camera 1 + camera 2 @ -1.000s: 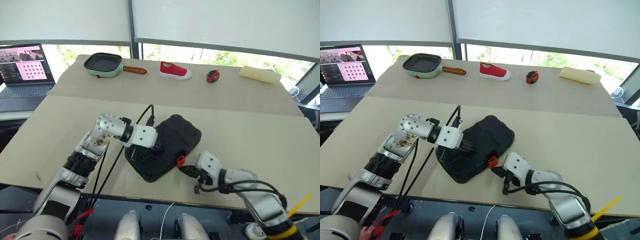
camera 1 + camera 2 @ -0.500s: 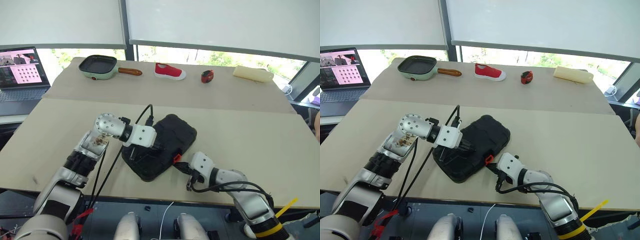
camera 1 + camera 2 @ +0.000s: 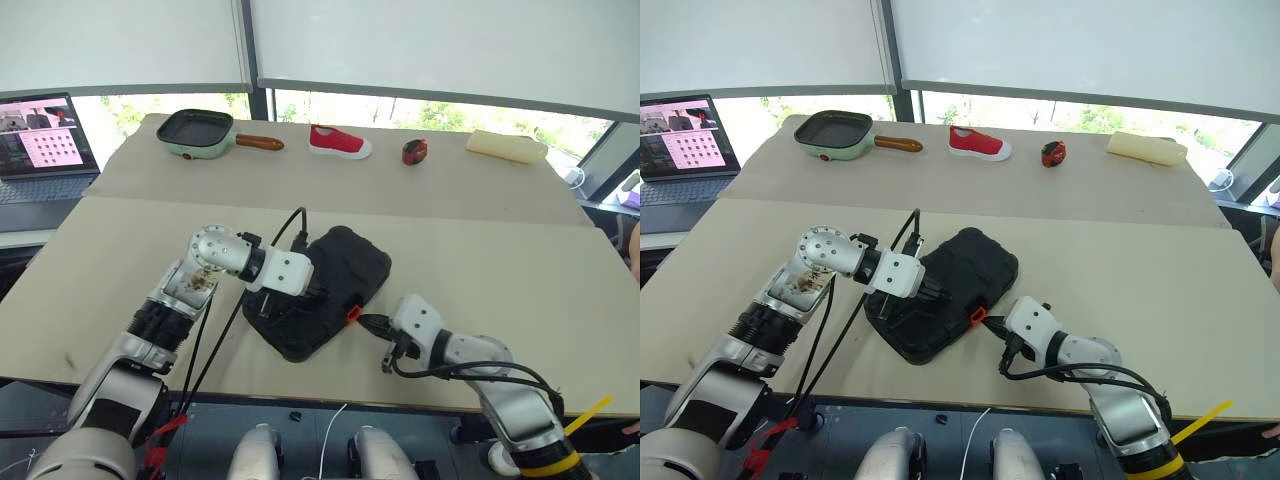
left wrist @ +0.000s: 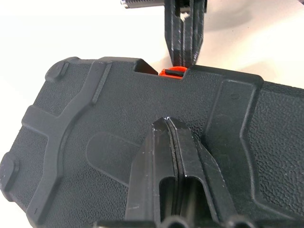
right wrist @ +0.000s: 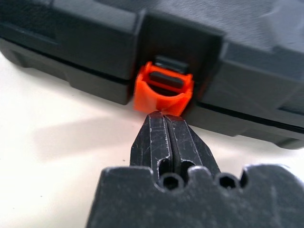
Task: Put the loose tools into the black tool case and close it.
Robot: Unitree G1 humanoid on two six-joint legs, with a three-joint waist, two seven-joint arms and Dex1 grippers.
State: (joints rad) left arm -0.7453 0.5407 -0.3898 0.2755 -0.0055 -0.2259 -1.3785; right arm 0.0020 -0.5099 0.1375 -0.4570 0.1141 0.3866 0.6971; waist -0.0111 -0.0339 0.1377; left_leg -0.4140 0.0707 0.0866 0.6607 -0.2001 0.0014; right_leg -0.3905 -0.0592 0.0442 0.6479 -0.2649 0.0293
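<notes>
Near the front edge of the beige desk (image 3: 520,270), my right gripper (image 5: 166,122), fingers pressed together, noses up under the orange latch (image 5: 163,91) to snap it home. Just beyond, my left gripper (image 4: 172,124), also pressed shut, bears down on the black tool case (image 3: 340,265) so its lid sits flush.

Left arm comes in from the left side, elbow bent, wrist turned so the left tool (image 3: 315,292) points right and down a bit. Its two black fingers (image 4: 176,156) are pressed flat together with no gap, and the tips rest on the lid of the black tool case (image 3: 345,262).

Right arm is reaching in from the lower right, forearm low over the desk (image 3: 500,260), with the right tool (image 3: 365,322) aimed forward-left. Its fingers (image 5: 166,137) are also squeezed together, tips right up against the orange latch (image 5: 163,89) on the case's front edge, just beneath it.
</notes>
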